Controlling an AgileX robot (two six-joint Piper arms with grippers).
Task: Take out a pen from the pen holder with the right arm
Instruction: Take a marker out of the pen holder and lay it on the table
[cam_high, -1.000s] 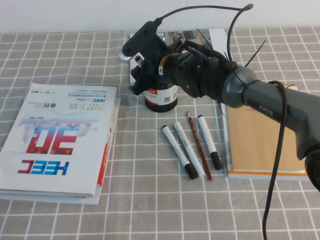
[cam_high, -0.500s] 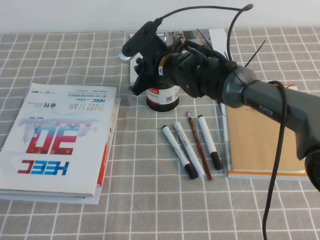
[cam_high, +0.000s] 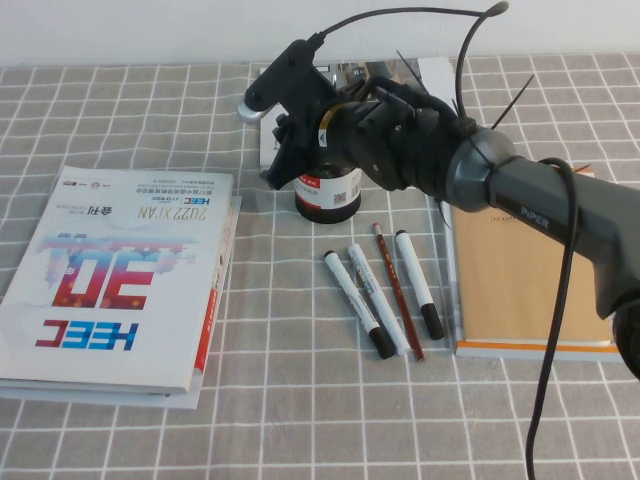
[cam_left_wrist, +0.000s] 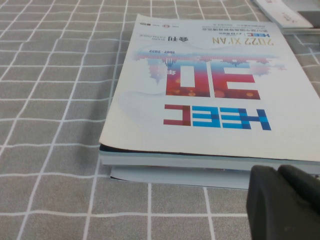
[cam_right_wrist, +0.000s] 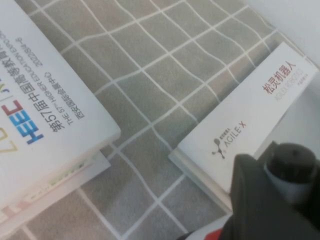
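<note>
The pen holder looks small, so I think it may tip, or lift up with the pen, if the pull goes sideways. The pen may also slip if the hold is weak. The right arm reaches in from the right of the pen holder. The right gripper hangs just over its top. I cannot tell if it pinches the pen. The left gripper, pressed together, sits by the book, well left of the pen holder.
</note>
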